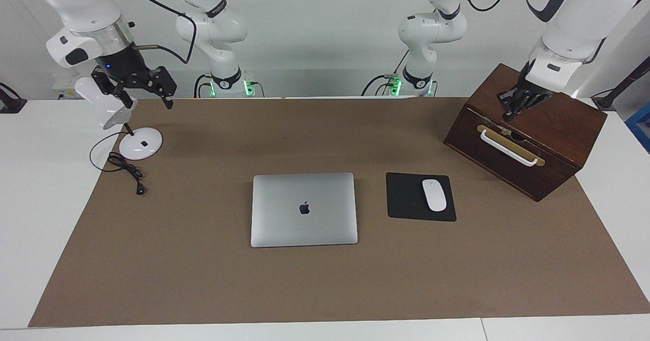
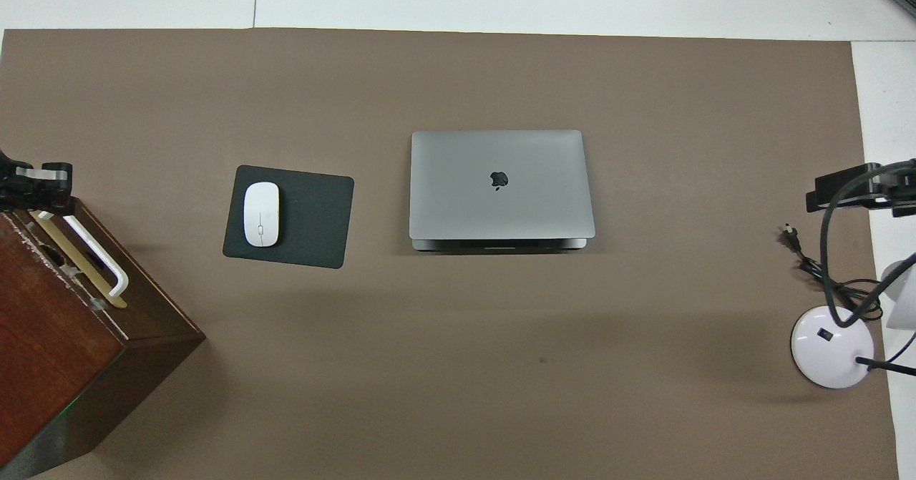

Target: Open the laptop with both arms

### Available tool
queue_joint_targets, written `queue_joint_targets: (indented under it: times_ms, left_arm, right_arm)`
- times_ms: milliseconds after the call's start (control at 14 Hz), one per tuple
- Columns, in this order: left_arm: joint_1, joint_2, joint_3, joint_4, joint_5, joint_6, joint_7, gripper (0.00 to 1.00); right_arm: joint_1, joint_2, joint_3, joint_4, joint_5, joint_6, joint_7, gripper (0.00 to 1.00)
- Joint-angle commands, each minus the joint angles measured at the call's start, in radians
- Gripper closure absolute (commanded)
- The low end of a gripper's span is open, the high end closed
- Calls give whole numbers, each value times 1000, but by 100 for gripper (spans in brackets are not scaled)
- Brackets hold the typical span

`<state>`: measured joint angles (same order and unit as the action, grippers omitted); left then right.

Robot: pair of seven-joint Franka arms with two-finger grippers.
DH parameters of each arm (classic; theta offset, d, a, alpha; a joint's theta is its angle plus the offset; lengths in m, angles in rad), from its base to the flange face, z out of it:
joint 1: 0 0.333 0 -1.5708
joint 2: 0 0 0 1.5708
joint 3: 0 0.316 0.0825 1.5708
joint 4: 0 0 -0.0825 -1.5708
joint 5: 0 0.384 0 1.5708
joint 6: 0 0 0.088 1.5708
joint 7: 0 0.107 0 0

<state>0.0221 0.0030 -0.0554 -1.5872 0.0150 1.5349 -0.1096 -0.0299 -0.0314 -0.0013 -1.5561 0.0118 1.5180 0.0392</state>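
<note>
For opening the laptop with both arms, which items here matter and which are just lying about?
Belongs to the job:
laptop, closed
left hand, shut, over the wooden box
right hand, open, over the desk lamp

Lying about:
mouse
mouse pad
</note>
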Motion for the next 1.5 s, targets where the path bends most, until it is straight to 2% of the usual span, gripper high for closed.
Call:
queue_joint_targets:
  times_ms: [0, 428, 713, 998, 1212, 1426]
  left_arm:
    - [-1, -41, -3, -49, 10, -12, -16, 100]
    - [1, -93, 0, -164, -65, 28, -198, 100]
    - [13, -135, 8, -243, -174, 54, -313, 100]
    - [16, -193, 6, -373, -285, 174, -563, 100]
    - [15, -228, 6, -440, -343, 211, -636, 100]
    - [6, -245, 6, -494, -418, 327, -844, 100]
  right_arm:
    - [-4, -25, 0, -28, -10, 10, -22, 0]
    - [-4, -25, 0, -28, -10, -2, -18, 0]
    - [-4, -27, 0, -30, -12, -5, -25, 0]
    - [-1, -31, 3, -33, -12, -16, -22, 0]
    - [8, -31, 9, -36, -12, -12, -25, 0]
    - [16, -35, 14, -44, -9, -13, -44, 0]
